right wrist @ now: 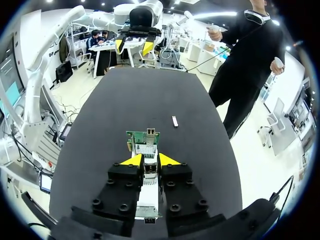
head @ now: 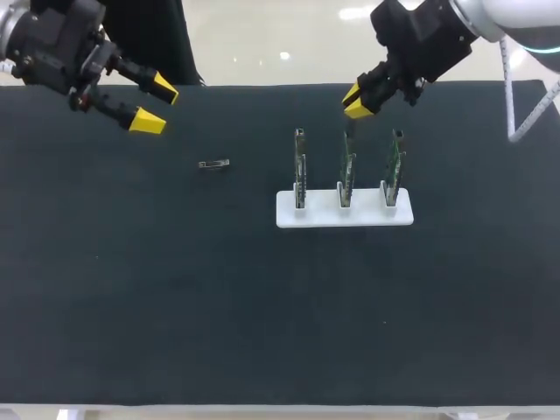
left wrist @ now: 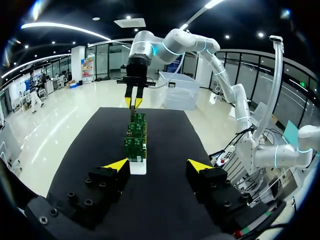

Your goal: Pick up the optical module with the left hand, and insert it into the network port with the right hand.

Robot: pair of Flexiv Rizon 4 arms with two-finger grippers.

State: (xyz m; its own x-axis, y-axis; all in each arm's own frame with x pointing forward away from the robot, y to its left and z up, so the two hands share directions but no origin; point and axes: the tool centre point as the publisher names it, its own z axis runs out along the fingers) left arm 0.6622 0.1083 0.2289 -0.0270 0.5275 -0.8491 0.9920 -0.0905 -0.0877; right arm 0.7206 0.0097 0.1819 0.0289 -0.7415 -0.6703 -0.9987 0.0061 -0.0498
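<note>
One optical module [head: 213,164] lies flat on the counter [head: 175,306], well to the left of the white stand [head: 367,216] and untouched. The stand holds three green cards [head: 300,166] upright in a row. A metal network port [right wrist: 149,134] shows on the card edge nearest the right tool. The left tool [head: 154,103] hangs above the counter far to the stand's left and beyond the module, its fingers spread wide and holding nothing. The right tool [head: 357,102] hovers just past the stand's far side, over the middle card, its fingers closed on another small, dark module at that card's port.

The next pick-up is not yet begun, and the risks look real. The module is small and low, so a descent slightly off line could push it along the counter or pinch it by a corner. A skewed grip would likely carry through the handover, and a tilted module may jam at the port or tip the stand. The right tool also sits near the card tops and could knock one.
</note>
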